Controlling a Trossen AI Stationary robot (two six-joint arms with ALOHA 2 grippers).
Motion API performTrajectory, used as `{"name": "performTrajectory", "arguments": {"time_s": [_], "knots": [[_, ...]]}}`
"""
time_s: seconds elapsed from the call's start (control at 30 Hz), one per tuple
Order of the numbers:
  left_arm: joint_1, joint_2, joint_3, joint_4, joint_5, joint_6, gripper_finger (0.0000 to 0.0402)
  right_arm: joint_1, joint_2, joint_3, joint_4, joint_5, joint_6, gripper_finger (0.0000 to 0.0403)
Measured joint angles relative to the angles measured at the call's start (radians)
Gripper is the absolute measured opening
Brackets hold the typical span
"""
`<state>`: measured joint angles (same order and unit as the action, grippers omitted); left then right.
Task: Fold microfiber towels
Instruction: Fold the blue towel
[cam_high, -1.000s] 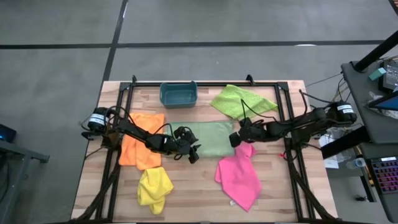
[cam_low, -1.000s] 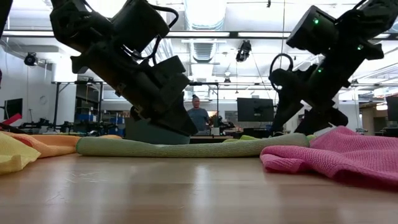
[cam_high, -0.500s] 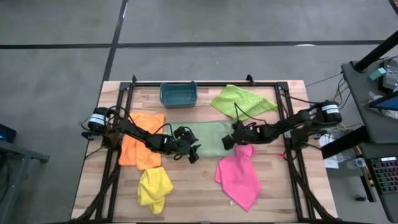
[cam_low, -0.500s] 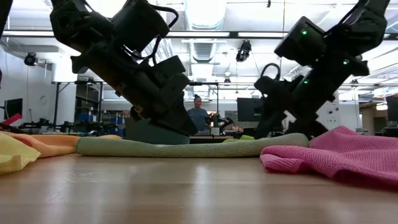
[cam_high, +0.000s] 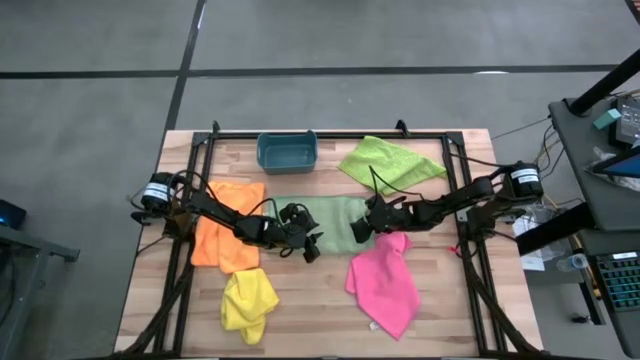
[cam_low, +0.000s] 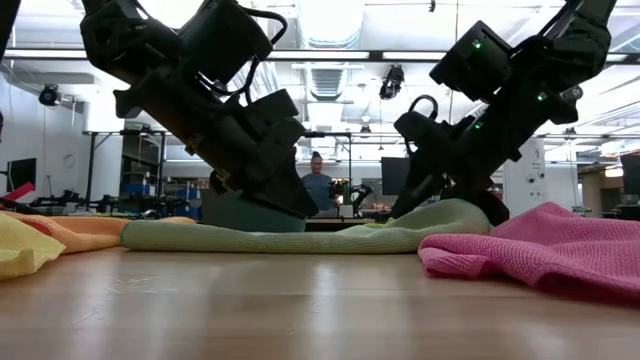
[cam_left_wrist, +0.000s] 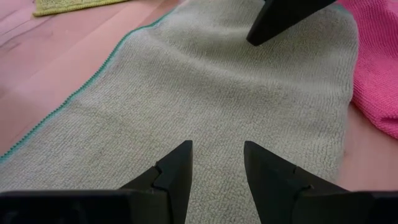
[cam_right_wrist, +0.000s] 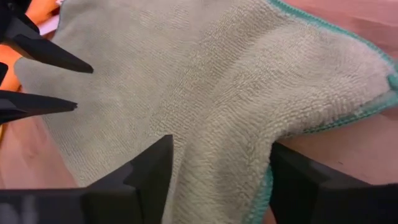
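Fold step underway: your right hand (cam_high: 358, 228) straddles the raised edge of the pale mint towel (cam_high: 335, 215), fingers spread, not yet pinching. Your left hand (cam_high: 312, 244), fingers parted, hovers over the middle. Next, I'd say, pinch and carry across.

Lighting even and bright, from ceiling fixtures (cam_low: 330, 20) that blow out to white glare in the low view. Both arms there are backlit, near-black silhouettes. Near edge of the wooden surface (cam_low: 300, 310) is soft, out of focus; background room reasonably sharp. High view is flat-lit with only faint shadows under the arms. Wrist views crisp on the cloth weave, own fingers slightly blurred.
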<state>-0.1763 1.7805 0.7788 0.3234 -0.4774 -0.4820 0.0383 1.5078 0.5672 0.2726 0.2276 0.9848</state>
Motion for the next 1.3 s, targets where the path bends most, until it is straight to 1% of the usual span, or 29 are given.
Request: {"name": "performTrajectory", "arguments": {"time_s": [0.17, 0.4, 0.47, 0.6, 0.7, 0.8, 0.9, 1.0, 1.07, 1.13, 1.23, 1.3], "knots": [[0.000, 0.000, 0.000, 0.000, 0.000, 0.000, 0.0129, 0.000, 0.000, 0.000, 0.000, 0.003, -0.002, 0.0130], [0.000, 0.000, 0.004, 0.000, 0.000, 0.000, 0.0129, -0.001, 0.000, 0.000, 0.001, 0.035, -0.062, 0.0037], [-0.002, 0.000, 0.009, 0.002, 0.000, 0.000, 0.0129, -0.001, 0.000, 0.000, 0.002, 0.037, -0.076, 0.0017], [-0.022, -0.025, 0.011, -0.005, 0.012, 0.000, 0.0129, -0.001, -0.009, 0.000, -0.007, 0.036, -0.097, 0.0013], [-0.042, -0.078, 0.010, -0.076, 0.014, -0.003, 0.0129, 0.001, -0.035, -0.001, -0.033, 0.035, -0.108, 0.0013], [-0.064, -0.144, 0.007, -0.214, 0.013, -0.009, 0.0129, 0.001, -0.083, -0.001, -0.101, 0.035, -0.115, 0.0013], [-0.086, -0.206, 0.004, -0.359, 0.012, -0.011, 0.0129, 0.000, -0.152, -0.002, -0.222, 0.036, -0.114, 0.0012], [-0.096, -0.237, 0.002, -0.496, 0.012, -0.036, 0.0129, 0.000, -0.234, -0.002, -0.347, 0.037, -0.114, 0.0012], [-0.099, -0.247, -0.001, -0.572, 0.011, -0.060, 0.0129, 0.000, -0.286, -0.001, -0.394, 0.037, -0.105, 0.0012], [-0.099, -0.247, -0.005, -0.584, 0.008, -0.070, 0.0129, 0.000, -0.329, -0.002, -0.451, 0.037, -0.092, 0.0012], [-0.099, -0.245, -0.019, -0.580, 0.008, -0.089, 0.0129, 0.000, -0.374, -0.001, -0.473, 0.035, -0.056, 0.0012], [-0.100, -0.244, -0.024, -0.558, 0.009, -0.090, 0.0129, 0.000, -0.380, -0.001, -0.452, 0.035, -0.038, 0.0012]]}}
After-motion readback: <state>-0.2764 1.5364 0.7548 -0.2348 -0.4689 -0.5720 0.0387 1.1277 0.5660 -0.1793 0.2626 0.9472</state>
